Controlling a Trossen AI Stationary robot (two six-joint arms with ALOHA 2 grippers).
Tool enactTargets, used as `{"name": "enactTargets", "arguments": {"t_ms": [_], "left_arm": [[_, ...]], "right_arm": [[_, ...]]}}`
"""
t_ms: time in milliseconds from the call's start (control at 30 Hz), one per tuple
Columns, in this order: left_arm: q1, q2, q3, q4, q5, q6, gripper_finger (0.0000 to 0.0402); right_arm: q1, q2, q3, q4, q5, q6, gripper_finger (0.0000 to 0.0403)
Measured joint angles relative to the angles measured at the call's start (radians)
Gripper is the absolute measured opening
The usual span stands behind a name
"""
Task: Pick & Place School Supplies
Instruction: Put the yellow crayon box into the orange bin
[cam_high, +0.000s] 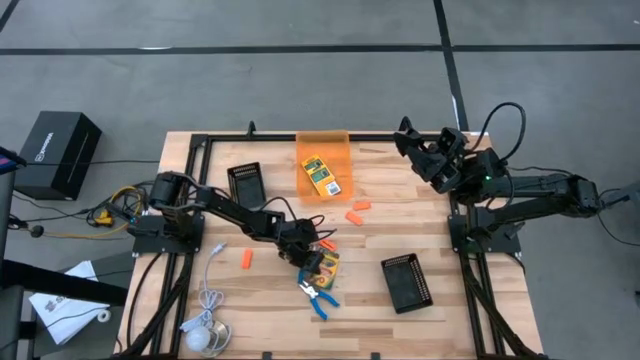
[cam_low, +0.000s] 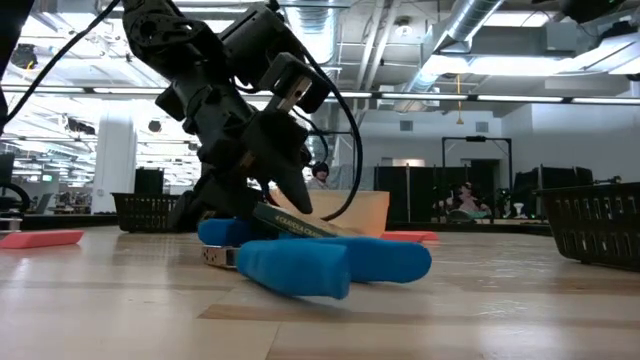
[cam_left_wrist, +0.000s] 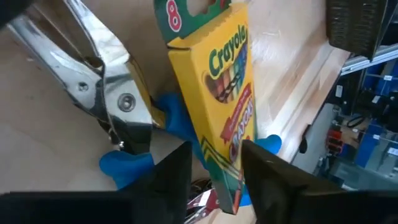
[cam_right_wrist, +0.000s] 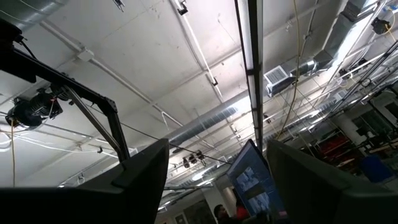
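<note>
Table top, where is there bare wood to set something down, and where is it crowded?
Bare wood lies between the orange bin and the right-hand black tray, past the loose orange pieces. It is crowded at the left hand, which straddles a crayon box beside the blue-handled pliers. The white cable takes the near left corner.

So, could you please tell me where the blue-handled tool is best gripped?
Probably across the metal neck of the blue-handled tool, coming straight down from above: it lies flat, and its splayed handles are partly under the crayon box that the left gripper straddles.
</note>
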Motion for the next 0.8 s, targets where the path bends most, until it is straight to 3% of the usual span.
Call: {"name": "enactTargets", "arguments": {"t_ms": [133, 200, 567, 800], "left_arm": [[0.005, 0.0, -0.001, 0.026, -0.001, 0.001, 0.004], [0.006, -0.001, 0.0, 0.044, 0.001, 0.002, 0.0018], [0.006, -0.074, -0.001, 0.131, -0.006, -0.024, 0.0017], [0.05, -0.195, -0.001, 0.136, -0.105, 0.016, 0.0017]], "right_arm": [[0.0, 0.0, 0.0, 0.0, 0.0, 0.0, 0.026], [0.0, 0.0, 0.0, 0.001, 0.0, 0.0, 0.026], [-0.001, 0.0, 0.0, 0.011, 0.001, 0.0, 0.026], [-0.002, 0.0, 0.0, 0.015, 0.001, 0.001, 0.026]]}}
